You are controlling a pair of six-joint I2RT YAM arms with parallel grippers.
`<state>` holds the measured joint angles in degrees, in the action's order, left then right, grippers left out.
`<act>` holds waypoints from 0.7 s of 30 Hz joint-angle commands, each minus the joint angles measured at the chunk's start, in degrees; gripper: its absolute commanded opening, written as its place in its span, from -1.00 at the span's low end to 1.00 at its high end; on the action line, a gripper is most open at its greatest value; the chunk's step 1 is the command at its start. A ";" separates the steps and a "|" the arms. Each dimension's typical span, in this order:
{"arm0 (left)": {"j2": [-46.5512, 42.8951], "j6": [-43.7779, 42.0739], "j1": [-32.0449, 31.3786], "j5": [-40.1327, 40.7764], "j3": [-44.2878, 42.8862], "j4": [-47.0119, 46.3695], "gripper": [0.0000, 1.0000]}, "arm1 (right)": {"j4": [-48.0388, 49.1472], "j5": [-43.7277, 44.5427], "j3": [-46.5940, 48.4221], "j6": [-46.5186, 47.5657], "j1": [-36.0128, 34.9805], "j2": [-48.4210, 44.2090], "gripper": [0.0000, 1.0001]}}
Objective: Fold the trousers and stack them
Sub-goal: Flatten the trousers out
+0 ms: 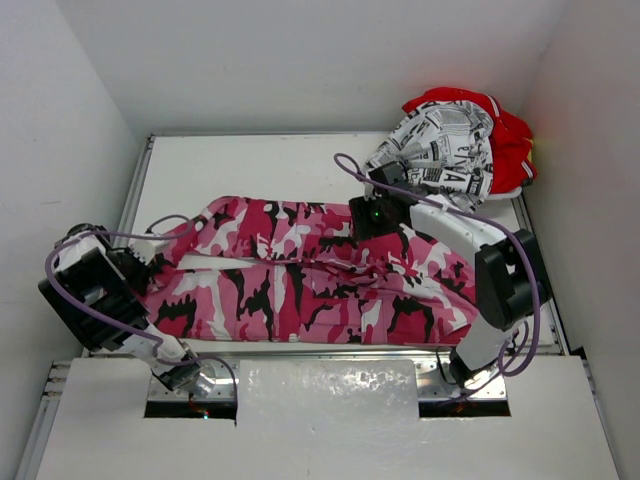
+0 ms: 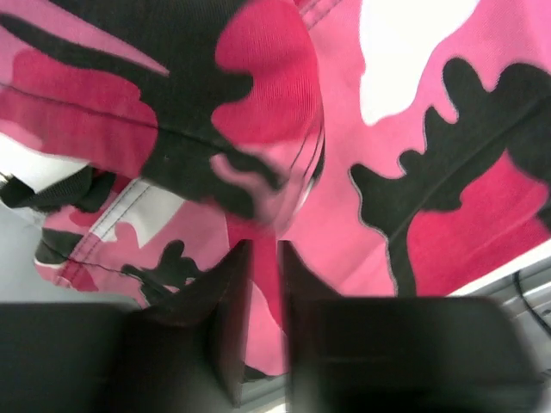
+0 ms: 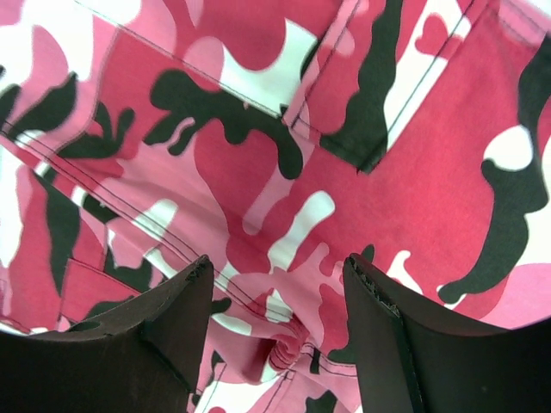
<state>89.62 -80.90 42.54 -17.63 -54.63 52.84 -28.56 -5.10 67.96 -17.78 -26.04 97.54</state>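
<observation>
The pink, white, black and crimson camouflage trousers [image 1: 310, 285] lie spread lengthwise across the table, legs to the left. My left gripper [image 1: 158, 262] is at the leg end. In the left wrist view it [image 2: 264, 245] is slightly open over the camouflage cloth [image 2: 430, 172]. My right gripper [image 1: 360, 222] hovers over the far edge near the waist. In the right wrist view it [image 3: 277, 262] is open, with a bunched pucker of the cloth [image 3: 288, 348] between the fingers. The newsprint trousers [image 1: 445, 150] lie heaped on the red trousers [image 1: 512, 140] at the back right.
The white table [image 1: 270, 165] is boxed in by white walls on three sides. A metal rail [image 1: 330, 350] and a white panel [image 1: 330, 395] run along the near edge. Purple cables [image 1: 100, 315] loop off both arms.
</observation>
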 commanded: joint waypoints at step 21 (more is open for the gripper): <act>18.91 33.69 -0.09 -11.38 -28.59 -10.81 -0.08 | -9.58 1.32 11.83 0.29 -0.32 3.45 0.20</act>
<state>108.14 -59.55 43.33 -29.71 -82.00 53.04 -36.10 -4.64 75.88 -17.89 -26.04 100.66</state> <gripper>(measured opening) 0.447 0.600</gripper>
